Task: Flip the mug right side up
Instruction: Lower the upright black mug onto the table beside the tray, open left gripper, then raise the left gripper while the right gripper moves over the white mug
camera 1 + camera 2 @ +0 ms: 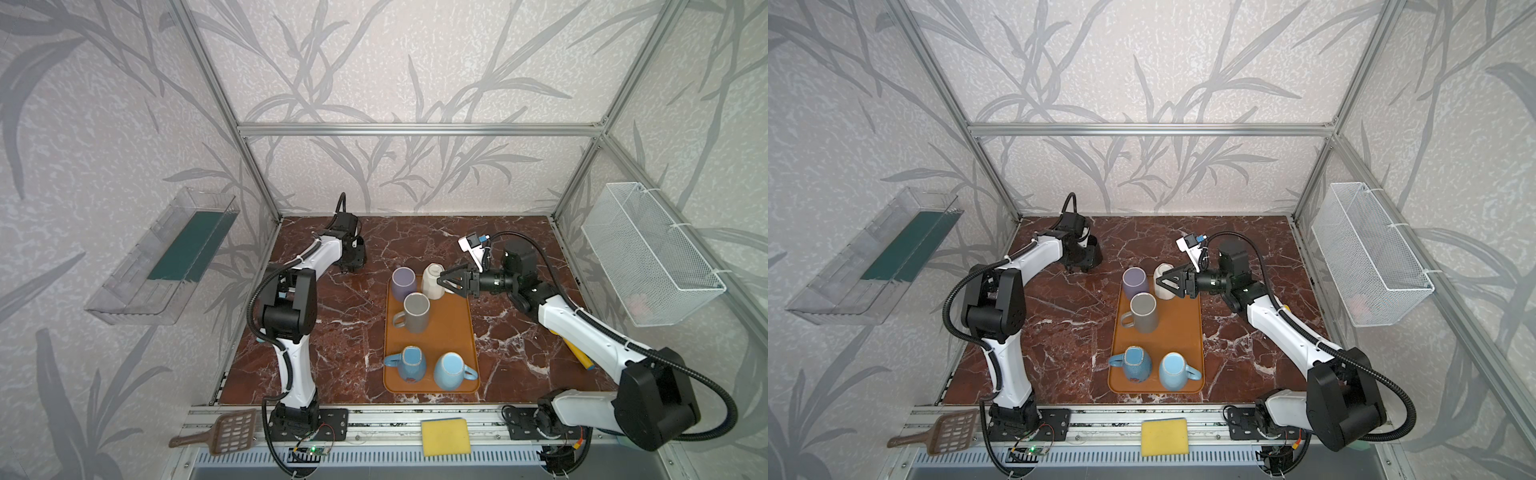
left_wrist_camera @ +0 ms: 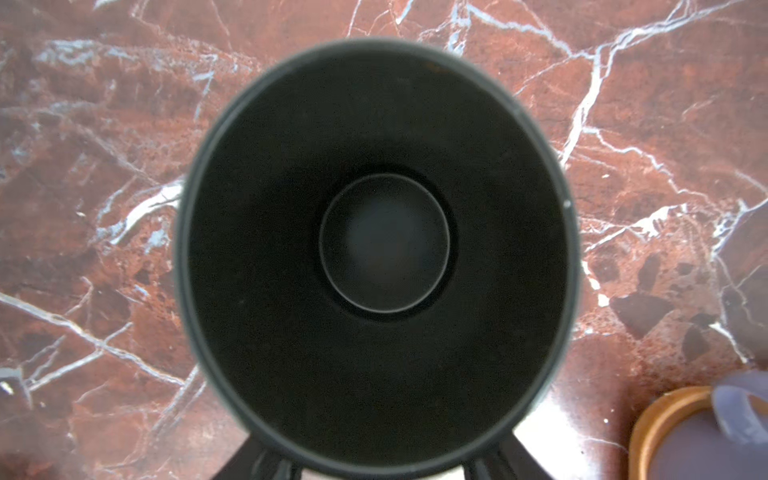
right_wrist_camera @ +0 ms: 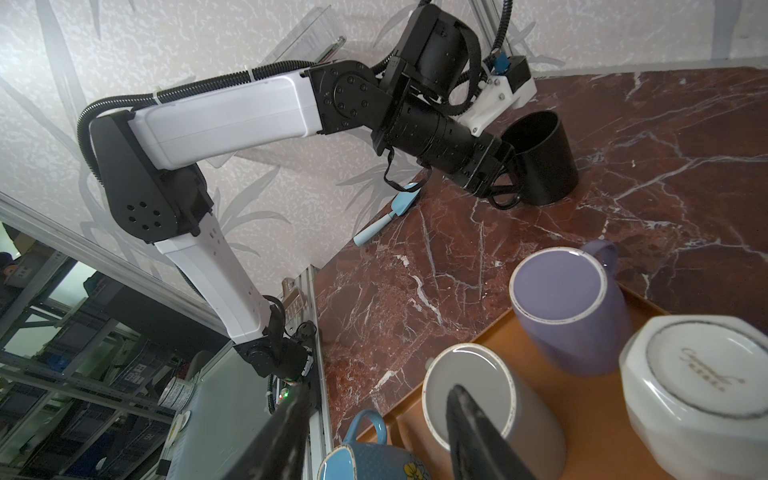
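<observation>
Left gripper (image 3: 500, 189) far left, jaws spread, not clamping the glossy black mug (image 3: 544, 166), which stands mouth-up on the red marble desk (image 1: 340, 316). White ceramic mug (image 1: 432, 282) sits inverted at the far right corner of the orange tray (image 1: 449, 328). Right gripper (image 1: 448, 284) is just beside it, jaws apart, empty. Likely rigid, slick, chippable, so pinch across the wall.

Black mug (image 3: 544, 166) upright, mouth up, seemingly on tabletop (image 3: 665, 174).
</observation>
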